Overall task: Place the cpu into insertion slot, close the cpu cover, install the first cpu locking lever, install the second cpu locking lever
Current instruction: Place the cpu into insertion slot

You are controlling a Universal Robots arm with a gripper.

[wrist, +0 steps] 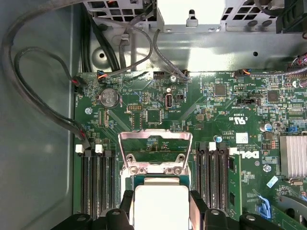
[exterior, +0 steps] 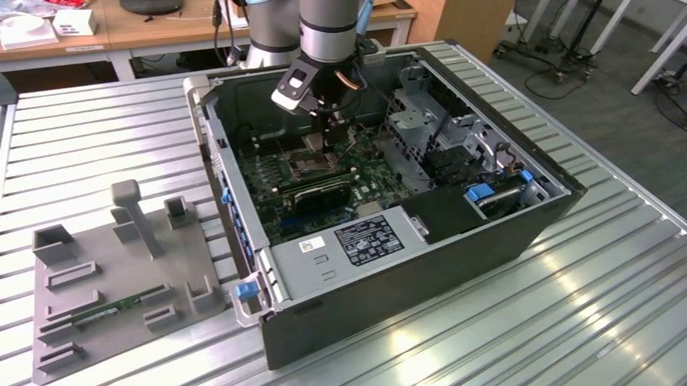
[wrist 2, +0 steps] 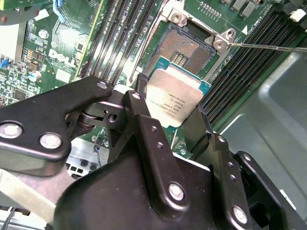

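My gripper has its jaws clamped on two edges of the cpu, close over the insertion slot. Beyond the slot, the cpu cover stands swung open above the green motherboard.

Slot below claw's cpu bare. Raised cover stands just beyond claw. Memory slots flank both sides.

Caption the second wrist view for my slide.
Gripper holding the cpu by the uncovered insertion slot on the motherboard.
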